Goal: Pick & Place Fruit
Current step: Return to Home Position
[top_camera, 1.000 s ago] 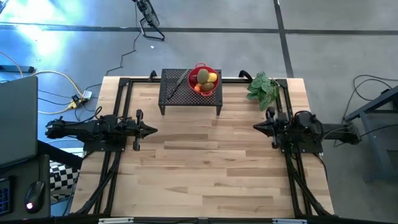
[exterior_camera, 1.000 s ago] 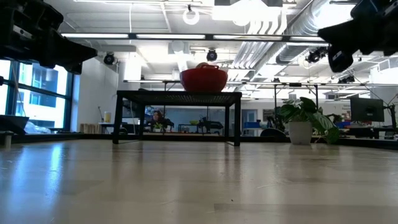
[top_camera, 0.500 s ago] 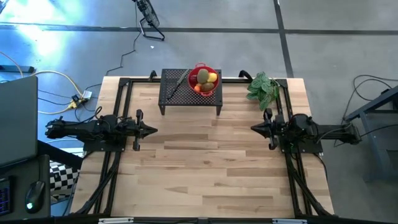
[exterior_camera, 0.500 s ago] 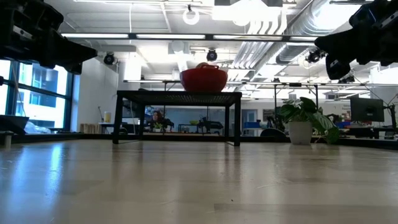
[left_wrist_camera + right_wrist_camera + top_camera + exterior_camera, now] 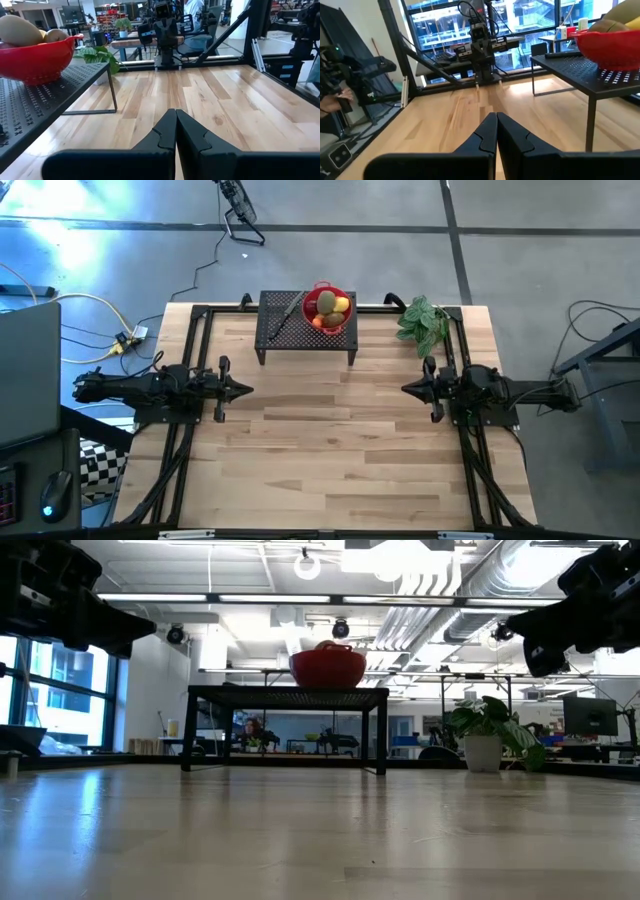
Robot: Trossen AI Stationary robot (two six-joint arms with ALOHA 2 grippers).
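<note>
The fruit (image 5: 328, 308), yellow, red and brown-green pieces, is piled in a red colander (image 5: 327, 670). The colander stands on the right part of a black perforated shelf (image 5: 275, 332) at the middle of the desk's (image 5: 330, 450) far edge. A dark-handled knife (image 5: 291, 311) lies slantwise on the shelf just beside the colander, on its left-edge side. A potted plant (image 5: 422, 323) sits at the far right corner. The left claw (image 5: 248, 390) hangs above the desk near its left edge, pointing inward, fingers pressed together on nothing. The right claw (image 5: 405, 389) faces it from near the right edge, likewise closed tight and empty, well apart from the left one.
</note>
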